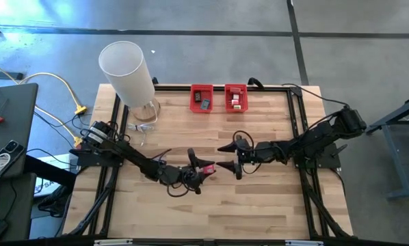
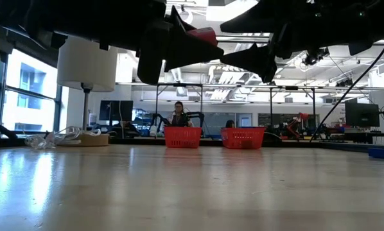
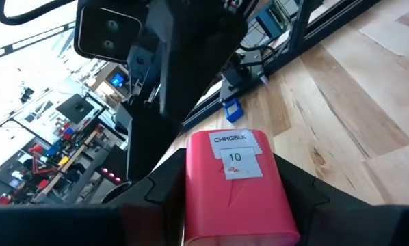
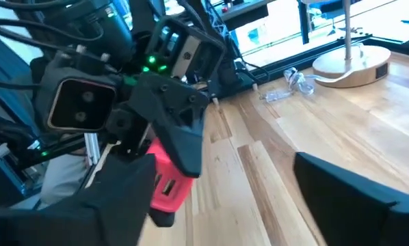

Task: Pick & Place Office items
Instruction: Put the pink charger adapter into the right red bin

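A red block-shaped office item (image 3: 235, 184) with a white label hangs in the air over the middle of the table, with my left gripper (image 1: 203, 169) shut on it. My right gripper (image 1: 223, 156) faces it from the table's right. It is open, and its fingers (image 4: 133, 195) stand wide, with the block's free end (image 4: 169, 183) just off the tip of one finger, not between them. In the low view the red item (image 2: 203, 35) shows high above the tabletop between the two dark grippers. My left gripper pinches the red block's two long sides (image 3: 191, 188) between its two fingers (image 3: 297, 188). The fingers lie level, pointing toward the table's right, along the block. The block is clear of the table, its labelled end away from the wrist. My right gripper has one finger close beside the block; I cannot tell whether it touches.
Two red bins (image 1: 201, 98) (image 1: 235, 98) holding small items stand at the table's far edge. A tall white cylinder on a round base (image 1: 127, 67) stands at the far left corner, with a crumpled clear wrapper (image 4: 290, 89) beside it. A person sits in the room behind.
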{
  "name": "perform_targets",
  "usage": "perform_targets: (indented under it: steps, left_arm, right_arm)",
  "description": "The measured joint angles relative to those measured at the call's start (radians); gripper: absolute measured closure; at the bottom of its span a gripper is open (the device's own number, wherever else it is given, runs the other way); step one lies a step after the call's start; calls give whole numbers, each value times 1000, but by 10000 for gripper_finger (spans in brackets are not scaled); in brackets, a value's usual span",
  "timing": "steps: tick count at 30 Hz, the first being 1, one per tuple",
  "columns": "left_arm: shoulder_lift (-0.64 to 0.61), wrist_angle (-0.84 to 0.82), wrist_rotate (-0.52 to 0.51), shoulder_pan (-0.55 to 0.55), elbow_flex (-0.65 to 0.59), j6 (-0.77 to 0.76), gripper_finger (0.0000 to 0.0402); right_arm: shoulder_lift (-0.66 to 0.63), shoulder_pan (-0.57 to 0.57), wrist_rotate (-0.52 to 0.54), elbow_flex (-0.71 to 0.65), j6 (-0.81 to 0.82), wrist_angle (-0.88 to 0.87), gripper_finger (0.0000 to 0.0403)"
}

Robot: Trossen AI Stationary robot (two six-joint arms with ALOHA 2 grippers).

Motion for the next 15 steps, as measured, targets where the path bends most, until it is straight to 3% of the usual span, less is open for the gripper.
perform_targets:
  steps: [6,15]
  left_arm:
    - [0,0,-3,2,0,0,258]
    - [0,0,-8,1,0,-1,258]
  right_arm:
    - [0,0,-18,0,12,-10,10]
    - [0,18,-88,0,44,-25,40]
